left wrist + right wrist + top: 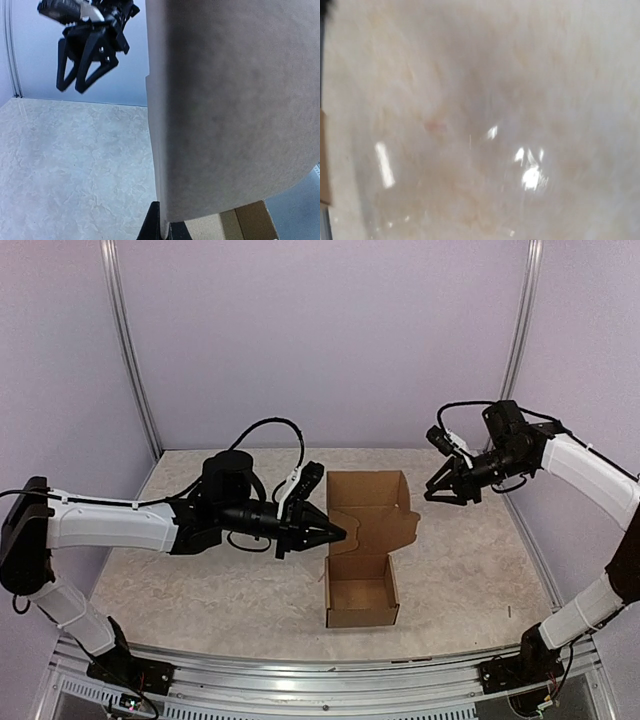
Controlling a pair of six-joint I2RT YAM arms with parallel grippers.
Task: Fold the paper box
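Top external: I see the plain brown cardboard paper box (362, 590) half-formed at the middle of the pale marbled table (200, 590). Its near tray is open upward with only bare cardboard inside, and its lid panel sits behind it. My left pincer (340, 534) meets the box's left side where tray and lid join. My right pincer (447, 496) hangs apart, right of the lid.

Left wrist: the left pincer (164, 227) is clenched on the lower edge of a box (235, 110) panel filling the right side. The right pincer (70, 90) hovers beyond, fingers spread.

Right wrist: blurred table (520, 75) with glare, and a brown sliver (323, 155) at the left edge.
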